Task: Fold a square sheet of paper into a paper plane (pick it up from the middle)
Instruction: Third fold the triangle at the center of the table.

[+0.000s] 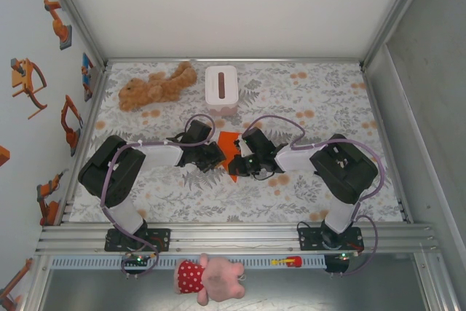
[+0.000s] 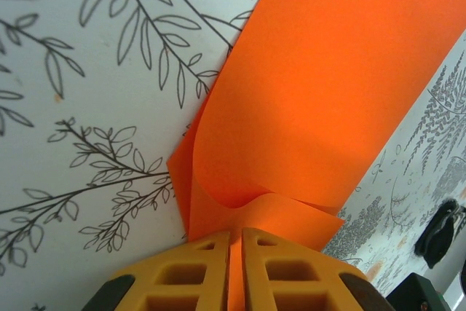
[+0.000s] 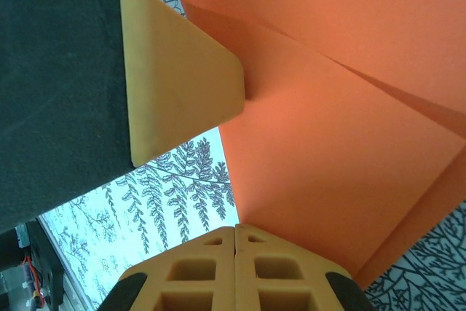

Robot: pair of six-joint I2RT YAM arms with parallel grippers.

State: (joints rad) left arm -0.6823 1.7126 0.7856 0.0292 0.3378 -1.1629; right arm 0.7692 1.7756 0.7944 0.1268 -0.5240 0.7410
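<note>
Left end effector point(image 2: 235, 242) slightly open at the orange sheet of paper point(image 2: 328, 92), bottom centre of its frame; right end effector point(image 3: 235, 242) closed on it. Sheet mid-frame in top view, raised off surface point(image 2: 87, 143), likely pinched by the right end effector to set a crease
</note>
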